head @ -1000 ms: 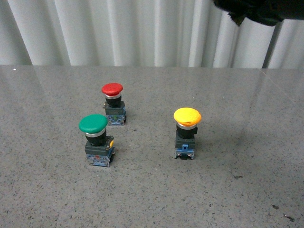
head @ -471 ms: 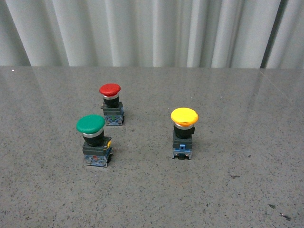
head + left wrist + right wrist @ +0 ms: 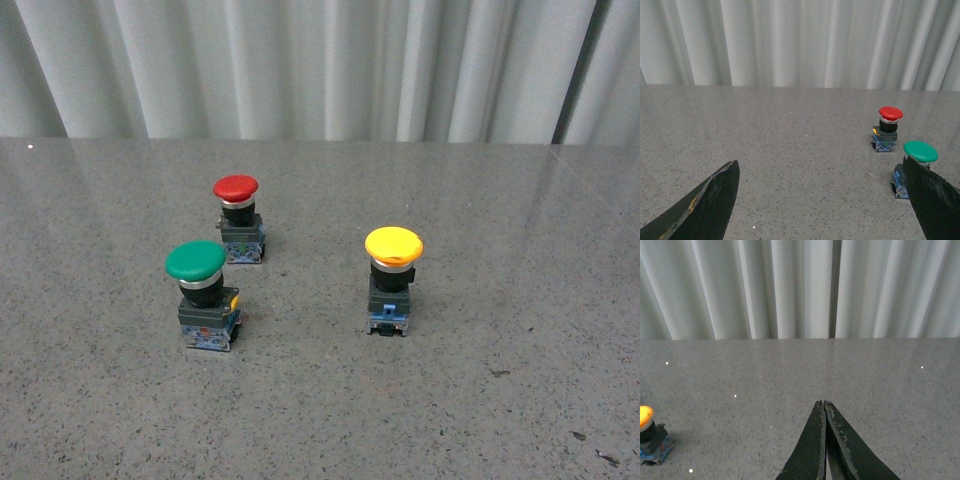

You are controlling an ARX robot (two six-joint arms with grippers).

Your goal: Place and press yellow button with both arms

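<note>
**Yellow button standing free, no arm near it**

Yellow button (image 3: 393, 277) sits upright on the grey speckled tabletop (image 3: 500, 420), right of centre in the front view, cap up, base flat on the surface. Nothing touches it. Green button (image 3: 202, 293) stands well to its left, red button (image 3: 238, 217) behind the green one; all three are apart from each other. Neither arm shows in the front view.

Left gripper (image 3: 822, 200): fingers spread wide, nothing between them, green and red buttons ahead of it. Right gripper (image 3: 824, 407): fingertips pressed together, holding nothing, above bare tabletop; yellow button (image 3: 650, 432) only at that frame's edge. White curtain (image 3: 320, 65) behind the table.
</note>
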